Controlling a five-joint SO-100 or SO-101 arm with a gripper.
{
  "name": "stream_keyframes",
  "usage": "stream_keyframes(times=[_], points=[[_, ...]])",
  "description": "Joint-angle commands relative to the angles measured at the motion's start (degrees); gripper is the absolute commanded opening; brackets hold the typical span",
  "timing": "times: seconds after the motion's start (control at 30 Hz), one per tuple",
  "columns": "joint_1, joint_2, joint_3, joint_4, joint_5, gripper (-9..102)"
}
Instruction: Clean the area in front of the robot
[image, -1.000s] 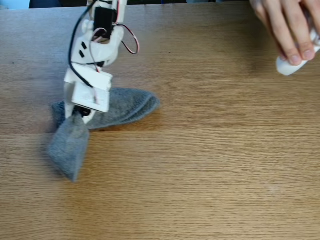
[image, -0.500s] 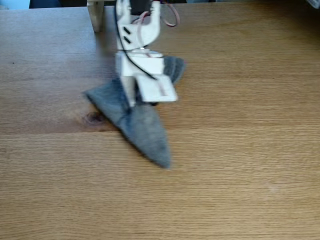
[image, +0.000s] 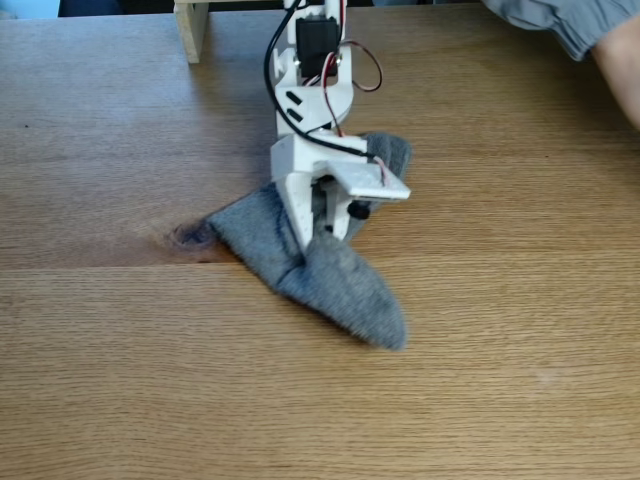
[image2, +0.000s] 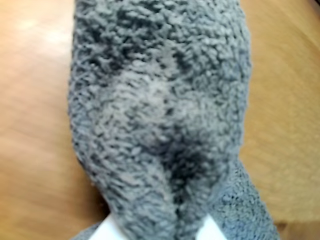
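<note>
I see my robot (image: 312, 100) reaching down from the far edge of the wooden surface (image: 500, 330) in the fixed view. Its hand (image: 318, 238) is pushed down into a grey cloth (image: 340, 275). The hand is pinched tight on the cloth, with a fold of it bunched up between the two white fingers. In the wrist view the fuzzy cloth (image2: 160, 110) runs away from the hand, and the white finger tips (image2: 112, 231) show at the bottom edge on each side of the fold.

In the fixed view the cloth lies bunched and folded on the surface. One end sticks out past the hand toward the near edge and a bit to the right. Another part spreads out to the left of the hand, and its tip touches a dark knot (image: 188, 236) in the wood. A third part pokes out behind the hand on the right.

The surface is bare wood on the near side of the hand, and wide open to the right and left of it too. A wooden block (image: 191, 28) stands far behind the hand, to the left of the arm, at the far edge. A person's grey sleeve (image: 550, 18) and arm (image: 620, 62) are in the far right corner, well apart from the hand.
</note>
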Motion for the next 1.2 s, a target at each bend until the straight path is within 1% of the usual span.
stream_keyframes(times=[0.0,0.13,0.27,0.37,0.47,0.57,0.63,0.7,0.8,0.9,1.0,1.17], points=[[7.82,-2.02,-16.08,4.83,-0.62,0],[13.54,-3.16,-26.1,11.78,-0.7,0],[19.07,0.44,-29.18,24.61,0.62,0],[20.57,6.06,-28.48,36.74,1.58,0],[18.63,12.04,-27.6,47.46,2.55,0],[13.71,17.58,-26.46,56.6,4.13,0],[9.4,20.74,-25.58,61.17,6.5,0],[4.66,23.03,-24.43,63.63,8.88,0],[-1.76,24.52,-21.71,63.28,12.04,0],[-5.89,23.12,-18.02,57.74,13.45,0],[-6.86,18.81,-13.36,47.55,12.66,0],[-2.2,10.28,-7.03,24.35,7.38,0]])
